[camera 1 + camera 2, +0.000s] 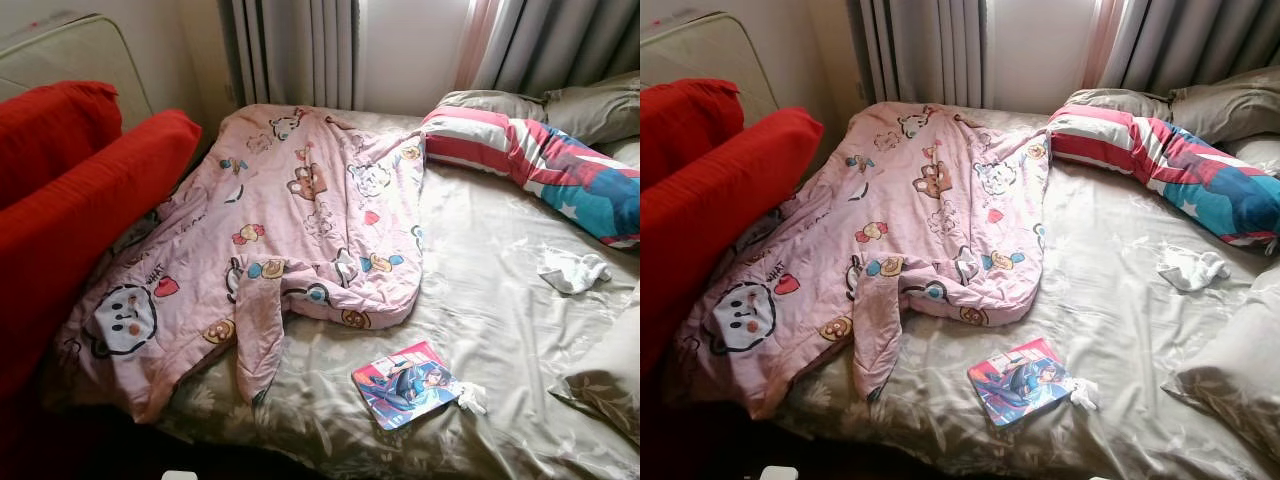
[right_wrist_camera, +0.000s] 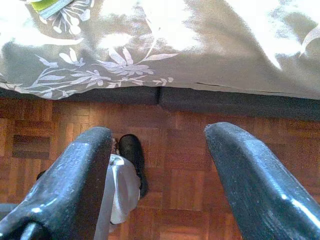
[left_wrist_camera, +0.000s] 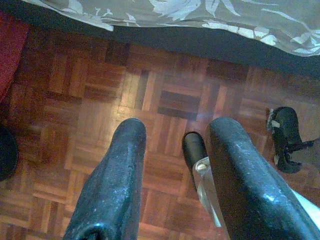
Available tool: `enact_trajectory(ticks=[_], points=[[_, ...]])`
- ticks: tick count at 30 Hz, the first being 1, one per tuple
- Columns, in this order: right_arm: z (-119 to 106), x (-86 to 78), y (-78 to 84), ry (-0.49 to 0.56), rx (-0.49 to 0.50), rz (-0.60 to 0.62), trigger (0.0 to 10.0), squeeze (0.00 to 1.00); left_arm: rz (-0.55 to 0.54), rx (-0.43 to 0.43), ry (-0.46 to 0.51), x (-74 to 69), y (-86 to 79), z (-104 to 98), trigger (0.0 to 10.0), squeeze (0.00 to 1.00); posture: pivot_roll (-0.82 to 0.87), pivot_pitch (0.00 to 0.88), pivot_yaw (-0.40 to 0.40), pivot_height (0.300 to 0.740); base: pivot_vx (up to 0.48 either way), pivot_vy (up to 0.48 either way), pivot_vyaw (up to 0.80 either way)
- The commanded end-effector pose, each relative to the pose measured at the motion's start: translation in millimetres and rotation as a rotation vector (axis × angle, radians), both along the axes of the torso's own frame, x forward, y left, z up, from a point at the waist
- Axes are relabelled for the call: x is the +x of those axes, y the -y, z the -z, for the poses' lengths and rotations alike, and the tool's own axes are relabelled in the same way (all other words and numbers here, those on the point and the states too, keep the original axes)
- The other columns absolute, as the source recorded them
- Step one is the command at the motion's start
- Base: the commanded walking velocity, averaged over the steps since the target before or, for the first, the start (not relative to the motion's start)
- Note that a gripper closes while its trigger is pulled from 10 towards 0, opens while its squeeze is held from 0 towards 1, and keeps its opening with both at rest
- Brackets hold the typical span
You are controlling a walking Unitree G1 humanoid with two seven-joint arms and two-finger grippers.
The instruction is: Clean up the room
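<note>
A pink cartoon-print quilt [image 1: 290, 220] lies rumpled across the left half of the bed [image 1: 500, 300]. A colourful illustrated book [image 1: 405, 383] rests near the bed's front edge. A crumpled white sock [image 1: 573, 270] lies on the sheet at the right. A long striped red, white and blue pillow [image 1: 540, 160] lies at the head. My left gripper [image 3: 172, 145] hangs open over the parquet floor [image 3: 75, 100] beside the bed. My right gripper [image 2: 157, 150] also hangs open over the floor, near the bed's draped sheet [image 2: 150, 45].
Two red cushions [image 1: 70, 200] stand against the bed's left side. Grey pillows [image 1: 590, 105] and grey curtains [image 1: 300, 50] are at the back. Another pillow [image 1: 610, 385] lies at the front right. My own black feet [image 2: 132, 157] stand on the wooden floor.
</note>
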State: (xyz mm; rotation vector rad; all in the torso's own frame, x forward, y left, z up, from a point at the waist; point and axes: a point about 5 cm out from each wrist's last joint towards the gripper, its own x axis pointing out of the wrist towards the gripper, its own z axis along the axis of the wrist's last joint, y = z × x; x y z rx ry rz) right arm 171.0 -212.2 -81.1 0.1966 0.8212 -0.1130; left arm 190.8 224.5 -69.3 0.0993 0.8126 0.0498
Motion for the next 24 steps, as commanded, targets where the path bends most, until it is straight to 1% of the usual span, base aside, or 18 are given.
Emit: enact_trajectory(ticks=[1,3,6,13,17,24], points=[[4.4,-10.0,0.5,-0.027,0.012,0.021,10.0,0.00,-0.004,0.000,-0.029,-8.3,-1.2,4.2,10.0,0.00,-0.02,0.165,0.012,0.740,0.000,0.000,-0.71],[4.5,-10.1,0.8,-0.031,0.002,0.006,10.0,0.00,-0.006,-0.002,-0.029,-8.7,-1.1,4.5,10.0,0.00,-0.02,0.161,0.011,0.740,0.000,0.000,-0.52],[4.5,-10.7,1.4,-0.027,0.003,0.018,10.0,0.00,-0.008,-0.003,-0.030,-9.3,-0.7,4.9,10.0,0.00,-0.01,0.159,0.009,0.740,0.000,0.000,-0.48],[3.9,-10.3,1.3,-0.017,0.001,0.006,10.0,0.00,-0.021,-0.010,-0.024,-10.0,-0.8,5.0,10.0,0.00,-0.01,0.157,0.007,0.740,0.000,0.000,0.00],[3.8,-10.3,1.3,-0.015,0.001,0.008,10.0,0.00,-0.013,0.000,-0.022,-9.6,-1.0,4.6,10.0,0.00,-0.01,0.157,0.007,0.740,0.000,0.000,0.00],[2.4,-6.8,1.5,-0.007,-0.002,0.007,10.0,0.00,-0.030,-0.001,-0.012,-6.6,-0.4,3.5,10.0,0.00,0.00,0.157,-0.006,0.740,0.000,-0.302,0.00]])
